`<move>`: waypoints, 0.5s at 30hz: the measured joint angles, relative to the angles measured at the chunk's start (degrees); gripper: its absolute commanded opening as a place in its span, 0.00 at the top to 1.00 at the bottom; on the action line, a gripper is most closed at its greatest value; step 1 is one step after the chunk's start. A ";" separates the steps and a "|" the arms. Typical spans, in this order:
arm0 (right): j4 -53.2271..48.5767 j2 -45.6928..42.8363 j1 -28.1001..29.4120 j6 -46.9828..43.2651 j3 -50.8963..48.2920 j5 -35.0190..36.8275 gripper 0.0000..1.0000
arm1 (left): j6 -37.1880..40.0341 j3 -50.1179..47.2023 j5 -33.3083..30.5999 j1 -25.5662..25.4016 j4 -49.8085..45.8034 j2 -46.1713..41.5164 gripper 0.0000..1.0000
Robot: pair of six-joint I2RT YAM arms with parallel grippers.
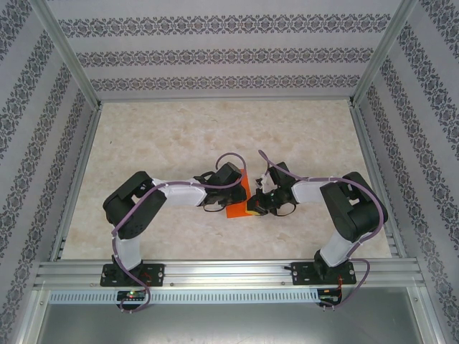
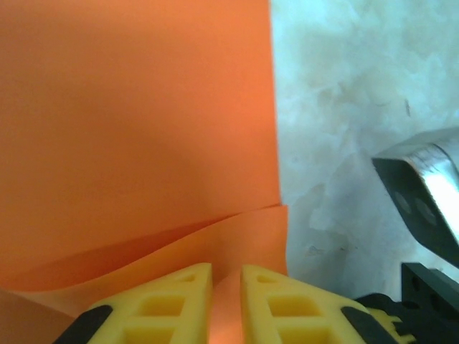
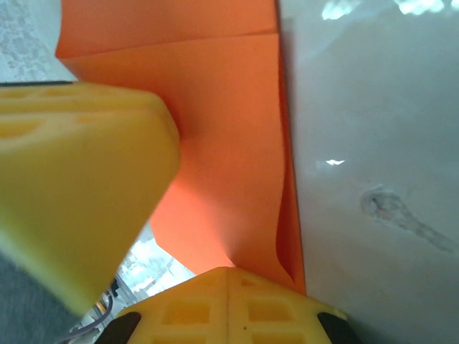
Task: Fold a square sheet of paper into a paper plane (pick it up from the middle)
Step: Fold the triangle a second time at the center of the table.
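At the square sheet of paper (image 1: pixel 237 209) on the table (image 1: pixel 179 129), my left gripper (image 2: pixel 226 287) at its 9 o'clock is still closing and right gripper (image 3: pixel 228 287) at 3 o'clock clamps it tight; I should align edges (no tugging) before creasing.

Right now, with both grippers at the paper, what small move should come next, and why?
Probably lower both grippers a little, without letting go with the right one, so the raised layer lies flat. The left gripper is still closing and the right gripper seems to pinch the paper. It is doubled over but bows up loosely, with no sharp crease, and its side edges are slightly out of line.
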 measured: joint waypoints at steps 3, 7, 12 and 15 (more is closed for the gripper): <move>0.20 0.00 0.00 0.02 -0.11 0.00 0.97 | -0.79 -2.03 0.66 -0.26 3.56 -0.02 0.93; 0.63 0.00 0.00 0.02 -0.37 -0.04 0.97 | -1.77 -3.52 0.79 -0.24 5.81 -0.02 0.97; 0.92 0.00 0.00 0.02 -0.55 -0.07 0.97 | -2.49 -5.31 0.24 -0.24 8.41 -0.24 0.99; 1.09 0.00 0.00 -0.02 -0.66 -0.04 0.98 | -2.95 -7.87 -0.26 -0.17 11.39 -1.20 0.99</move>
